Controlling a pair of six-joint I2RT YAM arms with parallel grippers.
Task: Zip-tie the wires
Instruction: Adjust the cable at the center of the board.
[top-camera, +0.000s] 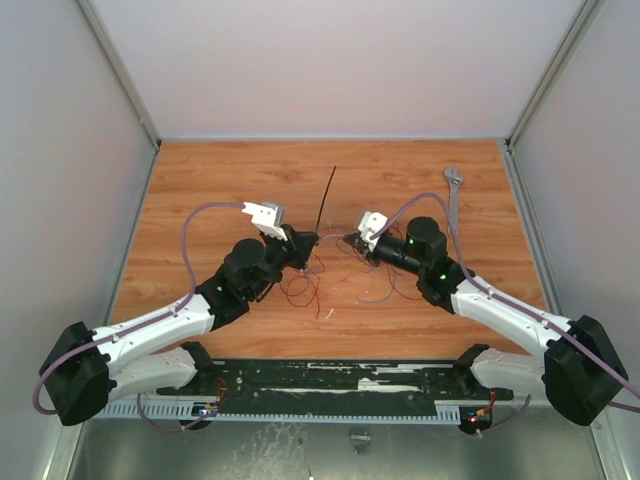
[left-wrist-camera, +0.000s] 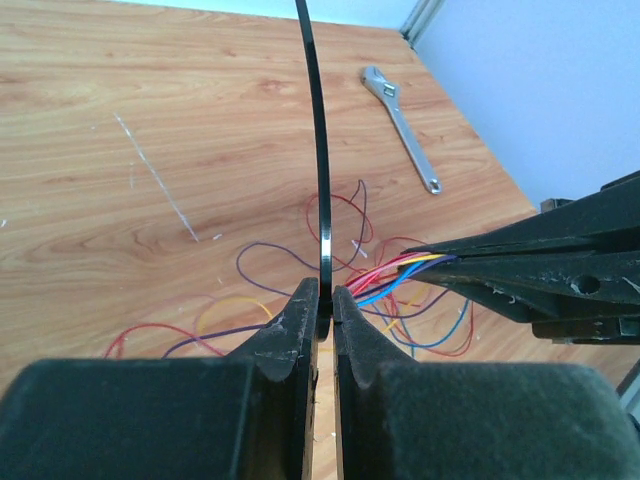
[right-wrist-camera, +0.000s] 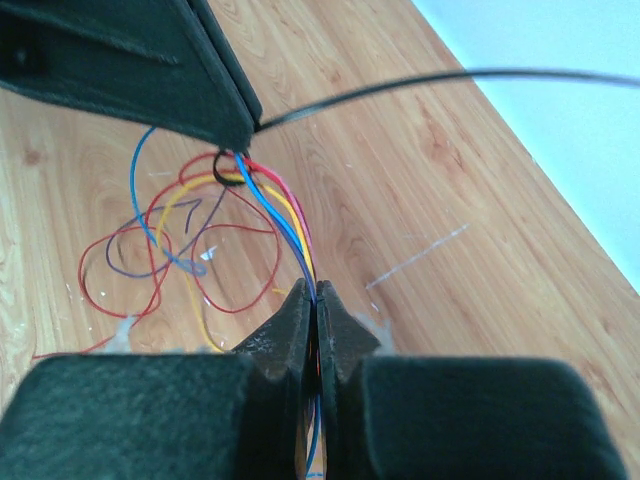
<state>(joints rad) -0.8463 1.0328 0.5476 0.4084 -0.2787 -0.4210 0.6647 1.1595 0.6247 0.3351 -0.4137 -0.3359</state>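
Note:
The zip tie (top-camera: 326, 200) is a thin black strip that rises from my left gripper (top-camera: 308, 240) toward the back of the table. In the left wrist view the left gripper (left-wrist-camera: 326, 295) is shut on the zip tie (left-wrist-camera: 318, 150) near its lower end. The wires (left-wrist-camera: 385, 280) are thin red, blue, yellow and purple strands, bunched and running into my right gripper (left-wrist-camera: 440, 262) just to the right. In the right wrist view the right gripper (right-wrist-camera: 315, 295) is shut on the wires (right-wrist-camera: 280, 210). They lead up to the zip tie's (right-wrist-camera: 400, 85) dark end under the left gripper (right-wrist-camera: 235, 130).
A silver adjustable wrench (top-camera: 455, 195) lies at the back right of the wooden table (top-camera: 220, 190). Loose wire loops (top-camera: 300, 285) spread on the wood below and between the two grippers. Grey walls close in the table's sides and back.

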